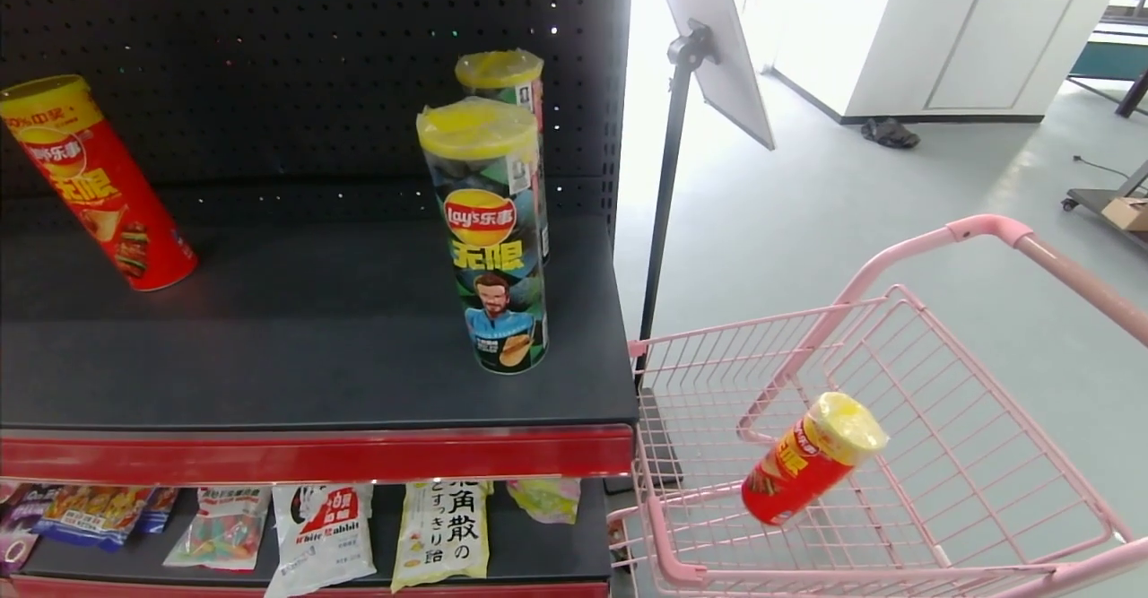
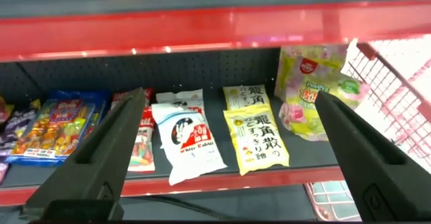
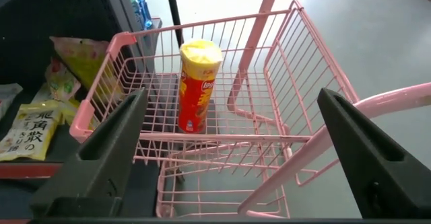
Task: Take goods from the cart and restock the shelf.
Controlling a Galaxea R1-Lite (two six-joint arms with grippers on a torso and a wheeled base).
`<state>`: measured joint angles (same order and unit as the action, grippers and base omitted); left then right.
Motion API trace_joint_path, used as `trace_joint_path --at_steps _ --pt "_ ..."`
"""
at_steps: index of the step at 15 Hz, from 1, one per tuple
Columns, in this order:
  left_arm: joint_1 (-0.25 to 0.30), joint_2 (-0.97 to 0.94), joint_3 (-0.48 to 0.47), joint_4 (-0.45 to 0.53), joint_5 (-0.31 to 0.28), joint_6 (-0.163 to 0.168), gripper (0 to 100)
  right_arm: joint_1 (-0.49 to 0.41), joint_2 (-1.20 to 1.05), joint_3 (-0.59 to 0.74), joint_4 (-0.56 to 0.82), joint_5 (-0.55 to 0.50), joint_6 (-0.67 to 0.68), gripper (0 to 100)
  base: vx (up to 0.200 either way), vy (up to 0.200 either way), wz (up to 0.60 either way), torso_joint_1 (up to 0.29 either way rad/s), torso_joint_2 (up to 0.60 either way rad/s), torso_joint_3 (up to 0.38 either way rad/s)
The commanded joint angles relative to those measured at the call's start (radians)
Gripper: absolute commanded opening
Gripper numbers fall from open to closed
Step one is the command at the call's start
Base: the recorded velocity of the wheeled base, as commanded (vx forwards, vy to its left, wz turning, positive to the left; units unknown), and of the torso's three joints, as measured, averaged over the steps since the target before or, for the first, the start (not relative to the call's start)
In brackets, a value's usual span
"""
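Note:
A red chip can with a yellow lid (image 1: 812, 459) (image 3: 196, 84) stands in the pink cart (image 1: 906, 329) (image 3: 283, 69). On the upper shelf board (image 1: 305, 356) stand a green chip can (image 1: 489, 235), a second one behind it (image 1: 507, 78), and a red can (image 1: 94, 181) at the far left. My right gripper (image 3: 232, 157) hovers open in front of the cart, its fingers (image 3: 101, 157) wide, clear of the red can. My left gripper (image 2: 229, 157) is open in front of the lower shelf, holding nothing.
Snack bags lie on the lower shelf (image 2: 195, 140) (image 1: 323, 531), including a green bag (image 2: 313, 89) at its cart-side end. A red price rail (image 1: 314, 455) edges the upper shelf. A black stand with a white board (image 1: 708, 42) rises behind the cart.

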<state>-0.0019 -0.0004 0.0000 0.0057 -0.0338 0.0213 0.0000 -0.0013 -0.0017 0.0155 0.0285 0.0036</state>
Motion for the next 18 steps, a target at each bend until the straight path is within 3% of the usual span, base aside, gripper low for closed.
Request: trace_joint_path --at_steps 1,7,13,15,16,18 --pt "0.000 0.000 0.000 0.000 0.000 0.000 100 0.000 0.001 0.000 0.000 0.001 -0.001 100 0.000 0.000 0.00 -0.193 0.44 0.261" --pt "0.000 0.000 0.000 0.000 0.000 0.000 100 0.000 0.001 0.000 -0.003 -0.001 -0.005 100 0.000 0.000 0.00 -0.203 0.52 0.317" --pt "0.000 0.000 -0.002 0.000 0.000 0.002 100 0.000 0.003 -0.034 -0.028 0.010 -0.056 100 0.000 0.000 0.00 -0.027 0.07 0.047" --pt "0.000 0.000 -0.002 0.000 0.000 0.002 100 0.021 0.328 -0.543 0.001 0.059 -0.114 100 0.000 0.000 0.00 0.000 0.00 0.000" --pt "0.000 0.000 -0.002 0.000 0.000 0.002 100 0.081 0.492 -0.776 0.012 0.137 -0.111 100 0.000 0.000 0.00 0.000 0.00 0.000" --pt "0.000 0.000 -0.002 0.000 0.000 0.002 100 0.170 0.814 -1.090 -0.006 0.169 -0.123 100 0.000 0.000 0.00 0.000 0.00 0.000"
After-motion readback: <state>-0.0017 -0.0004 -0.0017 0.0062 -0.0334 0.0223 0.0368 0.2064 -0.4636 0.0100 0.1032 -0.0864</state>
